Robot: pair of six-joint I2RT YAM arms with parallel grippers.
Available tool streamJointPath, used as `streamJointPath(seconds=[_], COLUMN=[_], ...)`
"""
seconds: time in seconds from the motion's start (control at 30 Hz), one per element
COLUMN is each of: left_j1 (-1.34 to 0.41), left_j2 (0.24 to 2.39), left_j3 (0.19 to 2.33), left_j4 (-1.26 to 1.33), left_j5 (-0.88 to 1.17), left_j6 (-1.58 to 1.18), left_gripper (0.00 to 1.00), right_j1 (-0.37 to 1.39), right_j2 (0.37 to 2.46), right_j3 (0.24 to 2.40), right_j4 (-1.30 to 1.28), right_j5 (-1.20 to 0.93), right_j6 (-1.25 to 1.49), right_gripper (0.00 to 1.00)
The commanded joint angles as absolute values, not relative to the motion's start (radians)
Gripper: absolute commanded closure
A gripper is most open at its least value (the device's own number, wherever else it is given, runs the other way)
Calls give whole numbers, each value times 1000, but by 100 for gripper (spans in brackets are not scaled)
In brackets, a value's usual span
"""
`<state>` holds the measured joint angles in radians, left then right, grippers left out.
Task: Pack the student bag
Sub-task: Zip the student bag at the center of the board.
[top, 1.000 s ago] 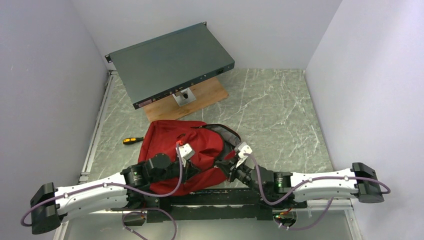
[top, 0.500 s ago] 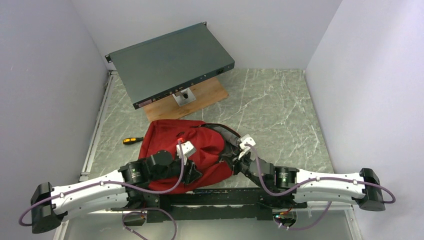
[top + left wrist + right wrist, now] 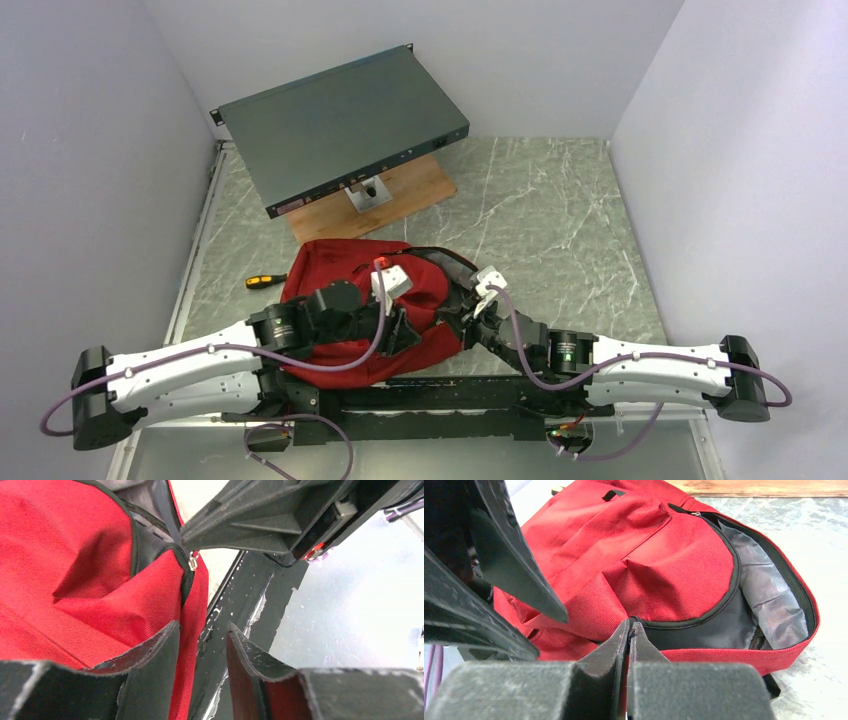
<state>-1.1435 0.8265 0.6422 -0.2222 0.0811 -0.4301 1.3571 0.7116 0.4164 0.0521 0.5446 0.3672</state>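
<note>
The dark red student bag (image 3: 335,268) lies flat on the marble table, near the arms. Its main zipper is partly undone and shows grey lining (image 3: 764,590). My right gripper (image 3: 456,318) is shut on the black zipper edge of the bag's opening (image 3: 629,625) at its near right corner. My left gripper (image 3: 406,328) is open over the bag's near edge. In the left wrist view (image 3: 202,630) its jaws stand apart, with a fold of red fabric (image 3: 75,555) against the left finger. No books are in view.
A flat dark-grey rack unit (image 3: 340,125) rests tilted on a wooden board (image 3: 420,190) at the back. A yellow-handled screwdriver (image 3: 265,281) lies left of the bag. A black mounting rail (image 3: 430,395) runs along the near edge.
My left gripper has moved slightly right and forward over the bag. My right gripper has shifted slightly left, still shut on the zipper edge.
</note>
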Motion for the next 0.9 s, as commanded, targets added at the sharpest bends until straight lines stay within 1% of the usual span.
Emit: streamJointPath(seconds=[0.0, 0.1, 0.23, 0.3, 0.43, 0.47, 0.53, 0.6, 0.63, 0.67, 0.73, 0.83, 0.87], left_j1=[-1192, -1226, -1248, -1250, -1261, -1263, -1267, -1271, -1273, -1275, -1284, -1307, -1321], left_j2=[907, 960, 1020, 1055, 1143, 1164, 1199, 1219, 1223, 1225, 1217, 1187, 1176], left_j3=[702, 730, 755, 773, 811, 823, 845, 854, 852, 850, 837, 787, 771], left_j4=[-173, -197, -236, -254, -260, -267, -295, -314, -315, -317, -314, -298, -295], left_j5=[94, 31, -106, -157, -166, -169, -184, -198, -199, -197, -182, -136, -120], left_j6=[-419, -421, -449, -444, -416, -412, -407, -406, -404, -404, -401, -377, -369], left_gripper=[55, 47, 44, 44, 46, 48, 57, 64, 69, 77, 89, 100, 100], right_j1=[1353, 1353, 1353, 1353, 1353, 1352, 1353, 1353, 1353, 1353, 1353, 1351, 1342], right_j2=[683, 681, 677, 677, 684, 685, 688, 687, 686, 686, 688, 691, 687], right_j3=[463, 460, 459, 460, 468, 470, 475, 478, 478, 479, 488, 519, 532], right_j4=[91, 92, 98, 97, 88, 86, 80, 73, 72, 69, 48, -40, -74], right_j5=[546, 545, 536, 534, 528, 527, 530, 537, 542, 551, 592, 703, 731], right_j6=[384, 389, 394, 396, 404, 406, 412, 417, 419, 425, 445, 499, 514], right_gripper=[100, 100, 100, 100, 100, 100, 100, 100, 100, 100, 100, 100, 100])
